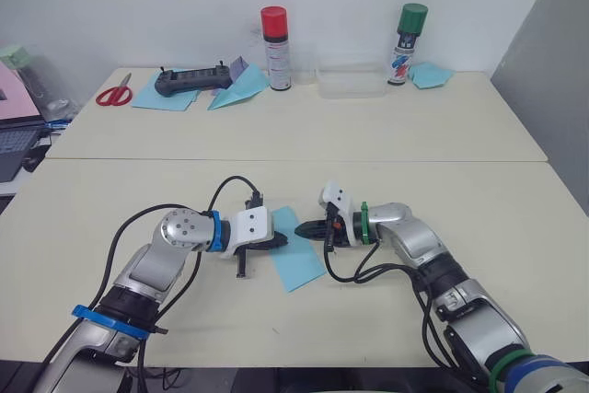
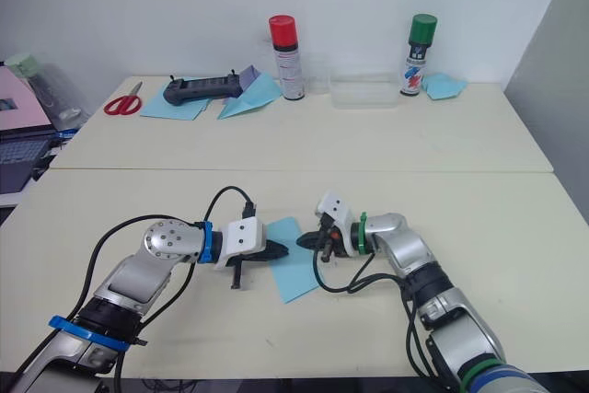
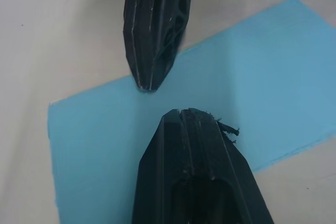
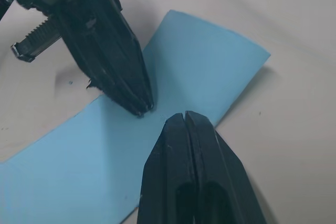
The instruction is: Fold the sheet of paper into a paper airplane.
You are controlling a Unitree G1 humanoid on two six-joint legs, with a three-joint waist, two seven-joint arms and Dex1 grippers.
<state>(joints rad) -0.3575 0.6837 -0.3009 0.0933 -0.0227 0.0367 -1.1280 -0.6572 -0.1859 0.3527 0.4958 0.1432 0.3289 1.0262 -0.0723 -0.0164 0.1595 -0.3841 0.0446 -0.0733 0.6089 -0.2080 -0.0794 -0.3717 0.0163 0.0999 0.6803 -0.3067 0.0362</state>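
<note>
- Sheet of paper: flat light blue rectangle on the near table, directly beneath both fingertip sets.
- Left gripper: fingers pressed together, tips on the sheet's middle; nothing clamped.
- Right gripper: fingers closed, tips on the sheet, facing the left gripper; tips nearly touching.

cream table, blue sheet of paper (flat)

Bright even indoor light, soft shadows, slightly blurred wrist close-ups
</note>
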